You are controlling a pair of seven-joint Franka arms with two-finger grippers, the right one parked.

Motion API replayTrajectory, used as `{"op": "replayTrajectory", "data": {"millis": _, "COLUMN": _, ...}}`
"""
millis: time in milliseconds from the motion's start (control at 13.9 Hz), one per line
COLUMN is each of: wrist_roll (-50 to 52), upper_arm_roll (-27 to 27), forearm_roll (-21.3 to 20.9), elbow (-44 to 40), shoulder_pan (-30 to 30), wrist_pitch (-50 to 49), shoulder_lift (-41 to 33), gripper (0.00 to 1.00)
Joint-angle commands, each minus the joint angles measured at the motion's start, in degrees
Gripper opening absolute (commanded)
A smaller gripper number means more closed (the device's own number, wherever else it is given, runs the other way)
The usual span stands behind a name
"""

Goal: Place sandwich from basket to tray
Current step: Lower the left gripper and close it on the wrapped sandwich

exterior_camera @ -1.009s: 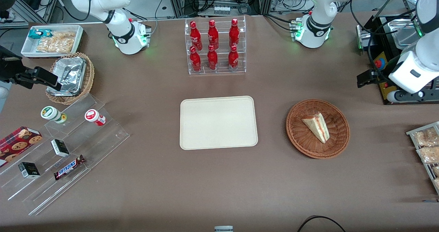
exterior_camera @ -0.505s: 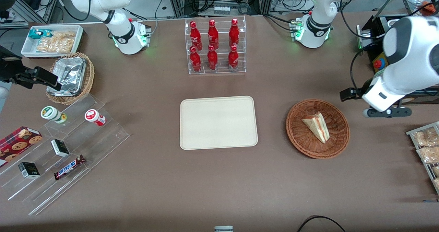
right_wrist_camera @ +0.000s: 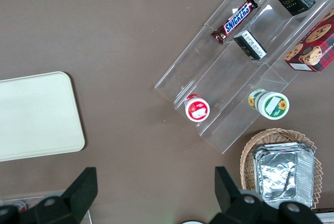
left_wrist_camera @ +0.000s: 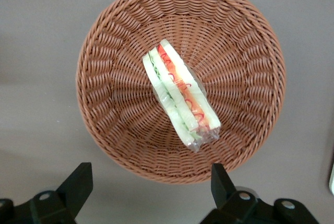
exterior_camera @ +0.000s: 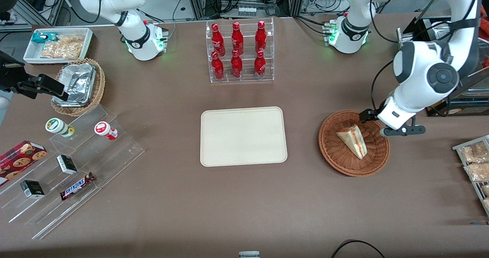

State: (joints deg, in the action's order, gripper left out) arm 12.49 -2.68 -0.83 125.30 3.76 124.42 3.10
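The sandwich [exterior_camera: 353,140], a wedge of white bread with red and green filling, lies in the round reddish-brown wicker basket [exterior_camera: 331,154]. In the left wrist view the sandwich [left_wrist_camera: 180,93] rests at the middle of the basket [left_wrist_camera: 115,78]. My left gripper [exterior_camera: 384,123] hovers above the basket's rim on the side toward the working arm's end, a little farther from the front camera than the sandwich. Its fingers [left_wrist_camera: 78,182] stand wide open with nothing between them, and the gripper [left_wrist_camera: 150,183] touches neither basket nor sandwich. The cream tray [exterior_camera: 243,136] lies bare at the table's middle, beside the basket.
A clear rack of red bottles [exterior_camera: 238,52] stands farther from the camera than the tray. Snack packets on a rack [exterior_camera: 475,162] lie near the working arm's end. A stepped acrylic shelf [exterior_camera: 76,162], a foil-filled tan basket [exterior_camera: 78,86] and a white bin [exterior_camera: 57,44] sit toward the parked arm's end.
The left arm has lowered its gripper almost straight down toward the basket's rim. Sandwich, basket and tray have not moved.
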Motion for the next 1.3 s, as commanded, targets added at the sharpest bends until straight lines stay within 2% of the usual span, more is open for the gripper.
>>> {"op": "replayTrajectory", "data": {"millis": 0, "wrist_roll": 10.8, "upper_arm_roll": 0.4, "forearm_roll": 0.3, "elbow": 2.1, "shoulder_pan": 2.6, "wrist_pitch": 3.1, "shoulder_lift": 0.4, "gripper": 1.0}}
{"op": "replayTrajectory", "data": {"millis": 216, "wrist_roll": 23.9, "upper_arm_roll": 0.4, "forearm_roll": 0.3, "elbow": 2.1, "shoulder_pan": 3.9, "wrist_pitch": 5.8, "shoulder_lift": 3.1, "gripper": 1.0}}
{"op": "replayTrajectory", "data": {"millis": 577, "wrist_roll": 38.9, "upper_arm_roll": 0.4, "forearm_roll": 0.3, "elbow": 2.0, "shoulder_pan": 4.1, "wrist_pitch": 12.1, "shoulder_lift": 7.7, "gripper": 1.0}}
{"op": "replayTrajectory", "data": {"millis": 1009, "wrist_roll": 39.8, "upper_arm_roll": 0.5, "forearm_roll": 0.3, "elbow": 1.7, "shoulder_pan": 3.8, "wrist_pitch": 13.5, "shoulder_lift": 10.9, "gripper": 0.99}}
{"op": "replayTrajectory", "data": {"millis": 1081, "wrist_roll": 39.8, "upper_arm_roll": 0.5, "forearm_roll": 0.3, "elbow": 1.5, "shoulder_pan": 3.9, "wrist_pitch": 13.4, "shoulder_lift": 11.6, "gripper": 0.93}}
{"op": "replayTrajectory", "data": {"millis": 1153, "wrist_roll": 40.7, "upper_arm_roll": 0.5, "forearm_roll": 0.4, "elbow": 1.4, "shoulder_pan": 3.9, "wrist_pitch": 13.4, "shoulder_lift": 11.8, "gripper": 0.78}}
{"op": "replayTrajectory", "data": {"millis": 1225, "wrist_roll": 42.0, "upper_arm_roll": 0.5, "forearm_roll": 0.6, "elbow": 0.6, "shoulder_pan": 3.9, "wrist_pitch": 13.0, "shoulder_lift": 12.2, "gripper": 0.52}}
